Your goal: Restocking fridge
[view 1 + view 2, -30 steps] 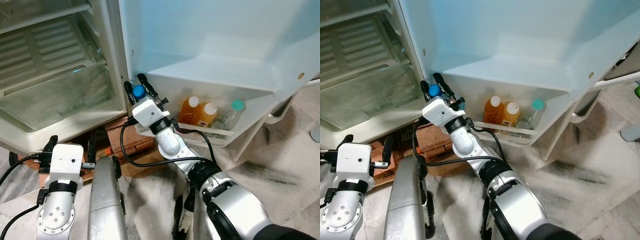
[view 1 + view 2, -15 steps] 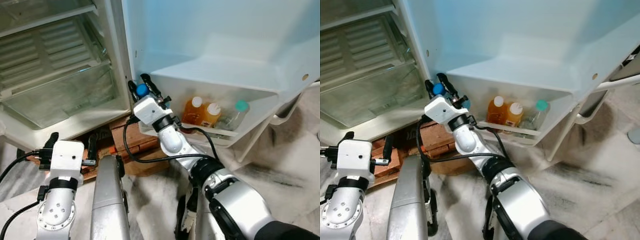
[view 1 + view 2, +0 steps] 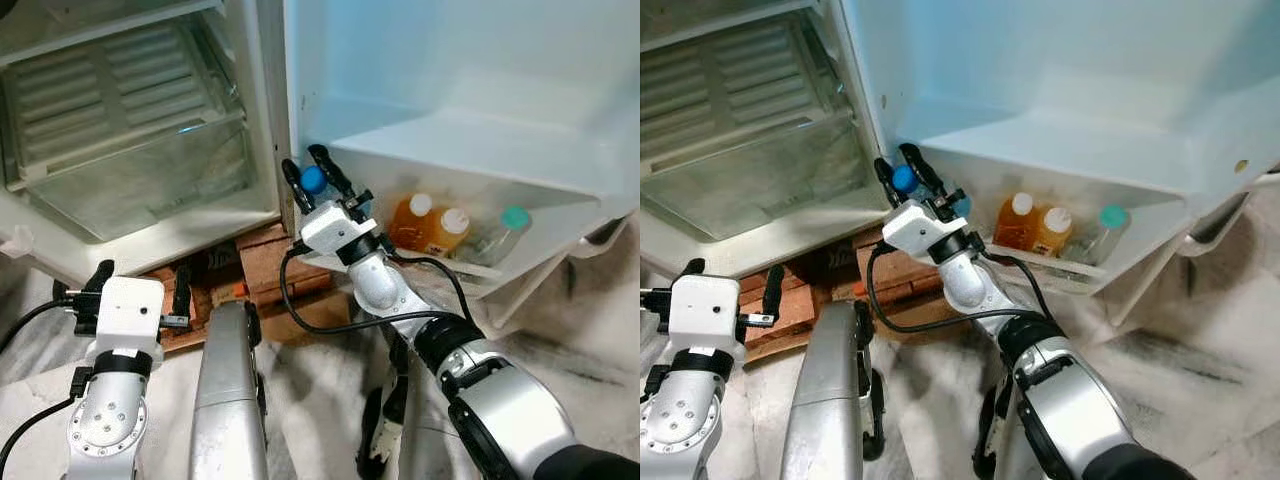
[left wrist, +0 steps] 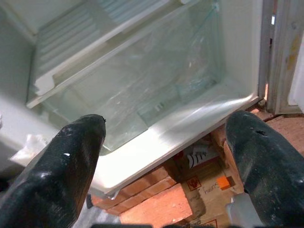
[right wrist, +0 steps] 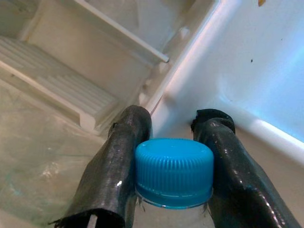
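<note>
My right gripper (image 3: 313,171) is shut on a clear bottle with a blue cap (image 5: 174,172), held upright by the neck at the hinge end of the fridge door's bottom shelf (image 3: 470,268). In the right wrist view both black fingers (image 5: 118,166) press the cap's sides. On that door shelf stand two orange juice bottles (image 3: 407,222) with white caps and a clear bottle with a teal cap (image 3: 497,234). My left gripper (image 3: 136,285) is low at the left, open, its fingers (image 4: 66,164) spread before the glass crisper drawer (image 4: 142,90).
The open fridge body (image 3: 120,130) shows a ribbed shelf and a glass drawer at the upper left. Bricks and a cardboard piece (image 3: 265,265) lie under the fridge front. The floor (image 3: 580,360) is pale marble. The white door liner (image 3: 450,60) rises behind the shelf.
The camera has shifted, so the whole scene sits further right. My right gripper keeps its hold on the blue-capped bottle at the door shelf's hinge end.
</note>
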Motion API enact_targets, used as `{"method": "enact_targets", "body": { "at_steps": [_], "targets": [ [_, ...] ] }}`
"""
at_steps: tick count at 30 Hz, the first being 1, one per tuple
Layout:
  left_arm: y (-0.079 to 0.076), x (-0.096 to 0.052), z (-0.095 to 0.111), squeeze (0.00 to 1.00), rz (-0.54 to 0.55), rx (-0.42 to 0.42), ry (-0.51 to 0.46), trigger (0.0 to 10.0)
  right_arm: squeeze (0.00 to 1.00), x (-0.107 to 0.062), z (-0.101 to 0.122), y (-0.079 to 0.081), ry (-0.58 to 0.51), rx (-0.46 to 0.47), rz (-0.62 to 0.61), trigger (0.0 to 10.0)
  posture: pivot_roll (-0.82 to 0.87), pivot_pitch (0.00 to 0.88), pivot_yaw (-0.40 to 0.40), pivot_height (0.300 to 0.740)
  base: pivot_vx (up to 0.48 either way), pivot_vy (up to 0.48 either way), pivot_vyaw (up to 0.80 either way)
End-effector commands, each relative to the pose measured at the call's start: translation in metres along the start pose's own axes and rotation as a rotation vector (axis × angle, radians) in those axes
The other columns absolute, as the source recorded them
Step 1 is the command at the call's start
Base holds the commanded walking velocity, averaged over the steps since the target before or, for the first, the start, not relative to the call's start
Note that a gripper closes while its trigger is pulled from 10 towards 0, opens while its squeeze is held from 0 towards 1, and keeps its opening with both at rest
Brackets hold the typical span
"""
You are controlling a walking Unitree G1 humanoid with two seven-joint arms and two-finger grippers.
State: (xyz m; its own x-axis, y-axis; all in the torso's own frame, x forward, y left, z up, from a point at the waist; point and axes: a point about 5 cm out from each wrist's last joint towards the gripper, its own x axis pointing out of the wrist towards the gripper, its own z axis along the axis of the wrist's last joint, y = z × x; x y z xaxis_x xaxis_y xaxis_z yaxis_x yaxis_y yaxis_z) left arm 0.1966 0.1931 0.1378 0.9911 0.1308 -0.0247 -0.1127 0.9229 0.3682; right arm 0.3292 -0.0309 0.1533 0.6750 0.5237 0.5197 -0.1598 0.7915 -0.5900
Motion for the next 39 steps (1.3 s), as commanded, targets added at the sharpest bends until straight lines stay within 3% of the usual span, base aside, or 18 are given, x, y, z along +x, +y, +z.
{"method": "enact_targets", "body": {
  "at_steps": [1, 6, 13, 19, 23, 25, 26, 27, 34, 38, 39],
  "targets": [
    [0.003, -0.003, -0.001, 0.0, 0.001, 0.013, 0.009, 10.0, 0.0, -0.017, -0.025, -0.003, 0.17, -0.041, -0.022, 10.0, 0.3, 0.296, -0.004, 0.507, 0.0, 0.0, 0.0],
    [0.005, -0.004, 0.0, 0.0, 0.004, 0.027, 0.003, 10.0, 0.0, -0.037, -0.032, 0.02, 0.22, -0.09, 0.094, 10.0, 0.32, 0.303, -0.006, 0.507, 0.0, 0.0, 0.0],
    [0.004, -0.005, 0.001, 0.0, -0.008, 0.041, -0.007, 10.0, 0.0, -0.038, -0.031, 0.024, 0.214, -0.087, 0.112, 10.0, 0.32, 0.304, -0.003, 0.507, 0.0, 0.0, 0.0],
    [0.005, -0.002, 0.003, 0.0, -0.007, 0.041, -0.014, 10.0, 0.0, -0.012, -0.009, 0.014, 0.059, -0.037, 0.011, 10.0, 0.32, 0.303, 0.001, 0.507, 0.0, 0.0, 0.0],
    [0.002, -0.002, 0.002, 0.0, -0.014, 0.039, -0.013, 10.0, 0.0, -0.023, -0.027, 0.016, 0.248, 0.032, 0.0, 10.0, 0.31, 0.298, 0.001, 0.507, 0.0, 0.0, 0.0],
    [0.002, 0.0, 0.004, 0.0, -0.014, 0.036, -0.017, 10.0, 0.0, -0.034, -0.042, 0.012, 0.391, 0.115, -0.018, 10.0, 0.32, 0.296, -0.003, 0.507, 0.0, 0.0, 0.0],
    [0.002, 0.0, 0.004, 0.0, -0.014, 0.036, -0.017, 10.0, 0.0, -0.034, -0.042, 0.012, 0.391, 0.115, -0.018, 10.0, 0.32, 0.296, -0.003, 0.507, 0.0, 0.0, 0.0],
    [0.003, 0.0, 0.003, 0.0, -0.011, 0.037, -0.014, 10.0, 1.0, -0.037, -0.048, 0.006, 0.429, 0.125, -0.054, 10.0, 0.32, 0.295, -0.002, 0.507, 0.0, 0.0, 0.0],
    [0.004, 0.003, 0.0, 0.0, -0.007, 0.039, -0.009, 10.0, 1.0, -0.027, -0.049, -0.014, 0.412, 0.113, -0.122, 10.0, 0.31, 0.283, 0.001, 0.507, 0.0, 0.0, 0.0],
    [0.002, 0.008, 0.002, 0.0, -0.006, 0.035, -0.023, 10.0, 1.0, -0.012, -0.042, -0.03, 0.329, 0.111, -0.144, 10.0, 0.29, 0.26, 0.004, 0.507, 0.0, 0.0, 0.0],
    [0.002, 0.013, 0.001, 0.0, -0.004, 0.035, -0.028, 10.0, 1.0, -0.004, -0.036, -0.04, 0.263, 0.073, -0.141, 10.0, 0.28, 0.24, 0.007, 0.507, 0.0, 0.0, 0.0]
  ]
}}
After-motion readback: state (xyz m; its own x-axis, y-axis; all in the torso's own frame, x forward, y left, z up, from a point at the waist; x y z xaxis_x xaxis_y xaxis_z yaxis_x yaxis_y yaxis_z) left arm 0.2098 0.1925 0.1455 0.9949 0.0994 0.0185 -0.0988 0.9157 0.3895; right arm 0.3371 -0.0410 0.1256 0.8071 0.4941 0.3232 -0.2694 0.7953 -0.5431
